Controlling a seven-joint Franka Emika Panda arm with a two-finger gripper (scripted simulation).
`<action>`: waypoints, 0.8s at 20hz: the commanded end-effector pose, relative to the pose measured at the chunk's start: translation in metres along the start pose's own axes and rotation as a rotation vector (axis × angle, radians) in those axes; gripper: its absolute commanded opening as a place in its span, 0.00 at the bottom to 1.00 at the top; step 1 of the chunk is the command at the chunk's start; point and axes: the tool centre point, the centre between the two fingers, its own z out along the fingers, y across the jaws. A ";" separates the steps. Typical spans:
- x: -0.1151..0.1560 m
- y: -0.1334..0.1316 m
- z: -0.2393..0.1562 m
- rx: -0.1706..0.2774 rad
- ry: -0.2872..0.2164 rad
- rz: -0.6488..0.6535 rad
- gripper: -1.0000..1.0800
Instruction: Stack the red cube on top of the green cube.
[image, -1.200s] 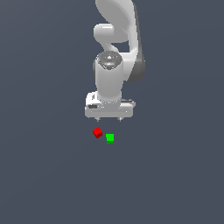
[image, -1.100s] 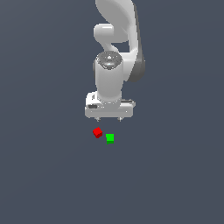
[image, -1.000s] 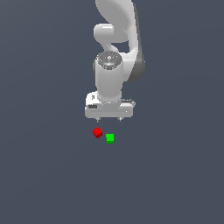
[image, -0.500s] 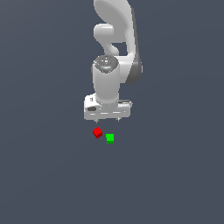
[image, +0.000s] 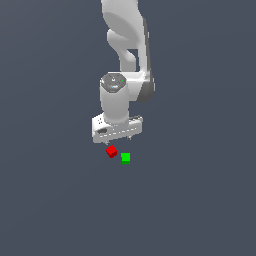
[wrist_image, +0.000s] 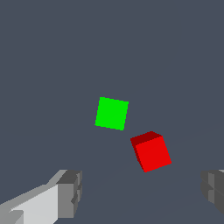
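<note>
The red cube (image: 111, 151) lies on the dark grey floor, turned at an angle. The green cube (image: 125, 157) sits just beside it toward the exterior view's right, with a small gap between them. My gripper (image: 119, 139) hangs a little above and behind the red cube, open and holding nothing. In the wrist view the red cube (wrist_image: 152, 152) lies ahead between the lines of the two grey fingers (wrist_image: 70, 192), closer to me than the green cube (wrist_image: 112, 113). The gripper (wrist_image: 142, 192) touches neither cube.
The white arm (image: 125, 45) rises from the hand toward the top of the exterior view. The plain dark grey floor (image: 200, 200) surrounds the cubes with nothing else on it.
The hand has shifted toward the exterior view's left and dropped a little, coming closer above the red cube. Both cubes stayed where they were.
</note>
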 end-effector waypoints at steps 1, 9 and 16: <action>-0.003 0.006 0.010 0.002 0.000 -0.056 0.96; -0.010 0.024 0.037 0.009 0.000 -0.218 0.96; -0.012 0.034 0.052 0.012 0.000 -0.305 0.96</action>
